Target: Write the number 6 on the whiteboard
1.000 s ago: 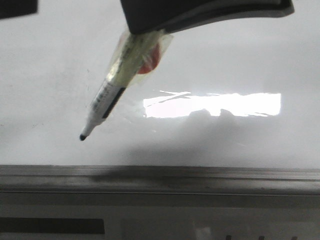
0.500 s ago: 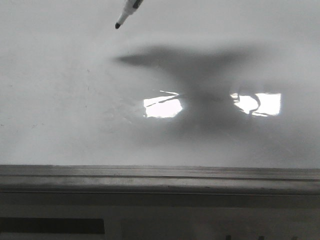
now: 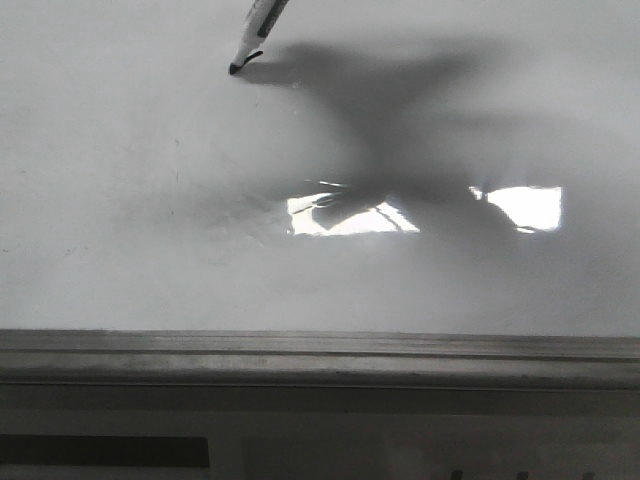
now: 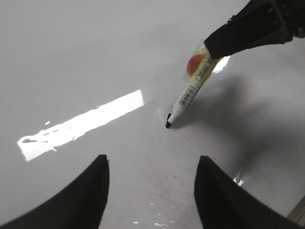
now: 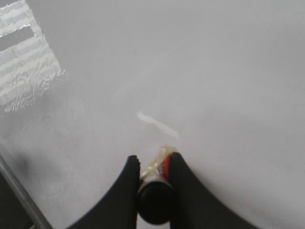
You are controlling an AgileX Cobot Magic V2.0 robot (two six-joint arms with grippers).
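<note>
Right claw [image 5: 152,171]: black fingers closed tight on the taped, yellowish-wrapped barrel of a white marker with a black tip [image 4: 188,93]. Marker tilted, its tip touching the large glossy white whiteboard [image 3: 120,200]. Left claw [image 4: 150,191]: two dark fingers spread wide apart, nothing between them, hovering over the board near the marker tip.

Board surface: faint smudges, a bright rectangular light reflection [image 3: 350,215] on it, broken by the arm's broad grey shadow. No finished digit 6 readable on the board; at most a tiny dark mark at the marker tip.

Front view shows the grey metal edge [image 3: 320,355] along the board's near side, well apart from the marker tip. Left wrist view alone shows both the red patch under the tape and the right claw's dark body above the marker. Right wrist view looks down the barrel; tip hidden.

Plain white board lies on all sides of the marker tip.
</note>
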